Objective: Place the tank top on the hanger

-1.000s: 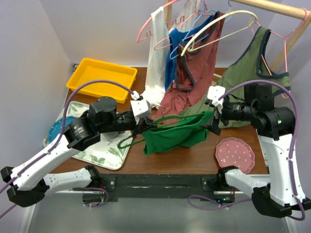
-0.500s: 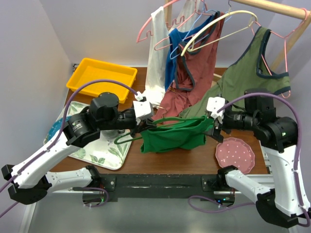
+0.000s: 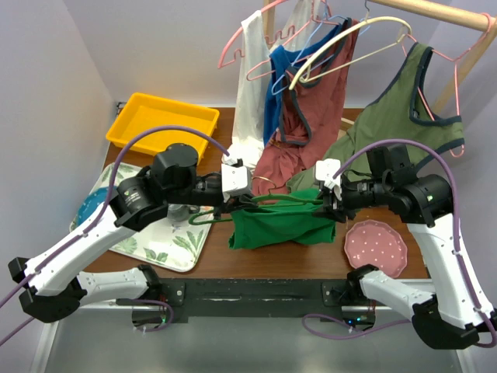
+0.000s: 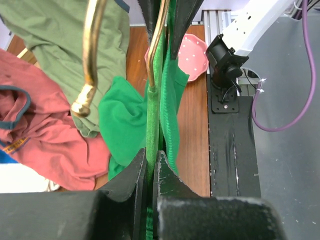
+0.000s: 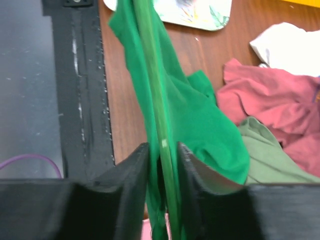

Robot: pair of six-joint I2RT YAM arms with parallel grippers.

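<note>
The bright green tank top [image 3: 279,225] hangs bunched above the table between my two grippers, draped on the thin dark-green hanger [image 3: 287,200]. My left gripper [image 3: 231,206] is shut on the hanger's left end. In the left wrist view its jaws [image 4: 151,160] pinch the green hanger bar [image 4: 151,120], with the tank top [image 4: 120,120] beside it. My right gripper [image 3: 332,208] is at the garment's right edge. In the right wrist view its jaws [image 5: 163,150] have come in close on the tank top [image 5: 200,115] and the hanger rod [image 5: 149,60].
A yellow bin [image 3: 163,124] sits at the back left, a floral tray [image 3: 163,245] at the near left and a pink dotted plate [image 3: 376,243] at the near right. Behind, a rust-red top [image 3: 311,116] and an olive top [image 3: 404,124] hang from a wooden rail [image 3: 435,9].
My right gripper has moved left and closed from wide open onto the tank top's right edge. The left gripper has shifted a little right with the hanger, and the garment is bunched narrower.
</note>
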